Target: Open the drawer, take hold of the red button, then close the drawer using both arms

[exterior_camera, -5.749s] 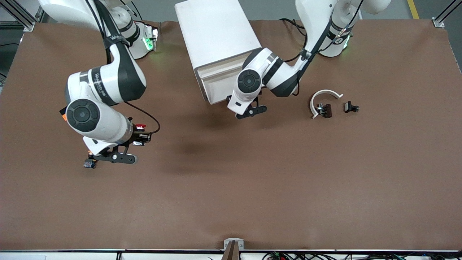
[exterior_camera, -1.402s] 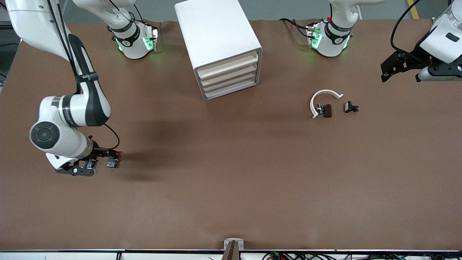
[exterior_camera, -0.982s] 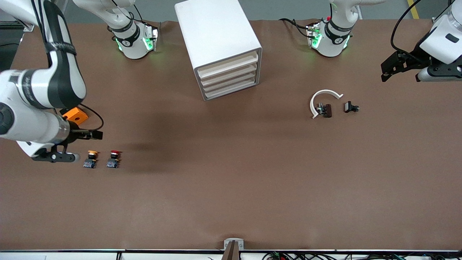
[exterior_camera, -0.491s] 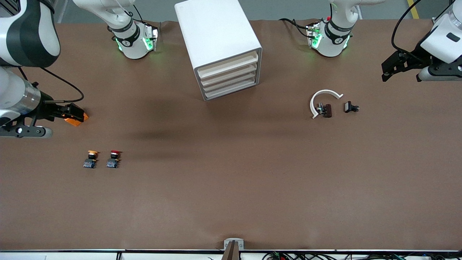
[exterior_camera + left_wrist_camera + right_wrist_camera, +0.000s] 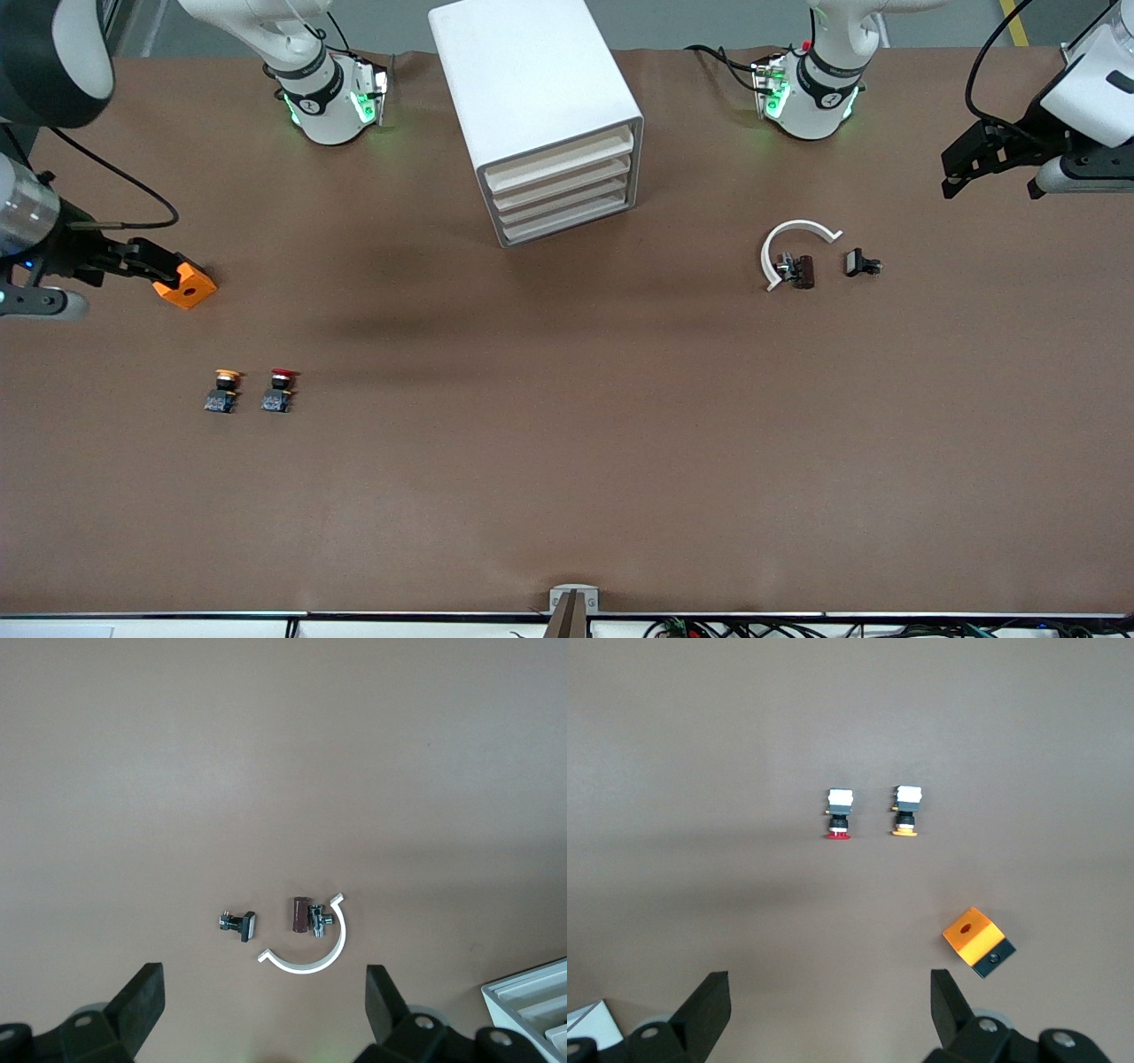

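Note:
The red-capped button (image 5: 281, 390) stands on the table beside a like button with an orange cap (image 5: 223, 391), toward the right arm's end. It also shows in the right wrist view (image 5: 839, 815). The white drawer cabinet (image 5: 540, 115) has all its drawers shut. My right gripper (image 5: 159, 262) is open and empty, up over the table's right-arm end next to the orange cube (image 5: 186, 283); in its wrist view (image 5: 830, 1010) the fingers stand wide apart. My left gripper (image 5: 961, 168) is open and empty, raised over the left arm's end of the table; its own view (image 5: 264, 1005) shows the same.
A white arc-shaped piece (image 5: 791, 248), a small brown part (image 5: 802, 271) and a small black part (image 5: 861, 263) lie toward the left arm's end. The orange-cap button (image 5: 905, 811) and orange cube (image 5: 977, 942) show below the right wrist.
My right gripper has risen and drawn back toward the right arm's end, leaving the red button standing beside the orange-cap one. The left arm has risen and drawn back toward its own end. The drawers stay shut.

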Controlling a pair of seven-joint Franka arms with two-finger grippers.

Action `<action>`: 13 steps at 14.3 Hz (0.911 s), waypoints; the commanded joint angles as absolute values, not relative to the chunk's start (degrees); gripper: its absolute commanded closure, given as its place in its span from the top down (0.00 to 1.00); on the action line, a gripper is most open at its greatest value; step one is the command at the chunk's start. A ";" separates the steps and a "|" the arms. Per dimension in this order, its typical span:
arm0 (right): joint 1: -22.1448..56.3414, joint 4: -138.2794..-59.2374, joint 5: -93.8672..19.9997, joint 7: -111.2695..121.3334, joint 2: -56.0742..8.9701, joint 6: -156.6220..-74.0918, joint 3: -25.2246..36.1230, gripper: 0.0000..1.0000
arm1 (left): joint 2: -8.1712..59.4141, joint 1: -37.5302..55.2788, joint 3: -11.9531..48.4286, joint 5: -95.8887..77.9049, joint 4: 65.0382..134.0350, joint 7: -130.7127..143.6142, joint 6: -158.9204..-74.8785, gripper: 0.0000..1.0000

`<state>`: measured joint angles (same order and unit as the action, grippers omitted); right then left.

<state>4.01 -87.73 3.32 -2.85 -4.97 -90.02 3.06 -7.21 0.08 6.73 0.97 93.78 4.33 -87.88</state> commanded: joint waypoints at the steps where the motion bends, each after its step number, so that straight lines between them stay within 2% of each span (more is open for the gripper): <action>1: 2.38 -82.19 2.73 -1.84 -5.01 -86.31 2.72 1.00 | -5.81 0.26 6.42 1.23 91.33 3.08 -87.19 1.00; 13: 0.18 -83.76 -1.85 -5.80 -1.23 -81.92 2.72 1.00 | -4.92 0.26 6.42 1.23 90.26 3.34 -85.87 1.00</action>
<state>1.03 -83.09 -0.90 -5.74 -2.48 -83.16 3.36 -5.60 0.08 6.70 0.97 92.00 4.33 -87.39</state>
